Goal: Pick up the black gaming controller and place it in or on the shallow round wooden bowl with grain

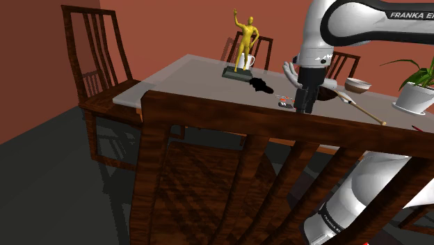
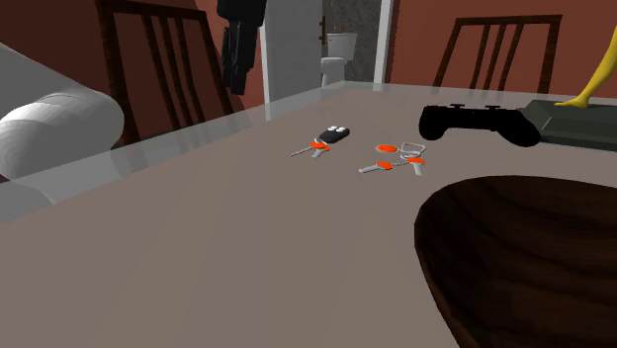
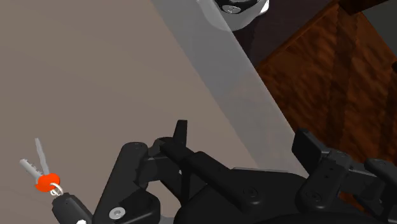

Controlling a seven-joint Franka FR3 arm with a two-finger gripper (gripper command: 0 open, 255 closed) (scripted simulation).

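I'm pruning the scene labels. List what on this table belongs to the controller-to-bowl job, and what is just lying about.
Belongs to the job:
black gaming controller
dark wooden bowl

Just lying about:
key fob on an orange ring
orange-headed keys
yellow figurine
potted plant

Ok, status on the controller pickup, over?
Gripper open, empty, above table edge. Black controller flat on table, untouched, by statue base. Two key bunches lie between them.
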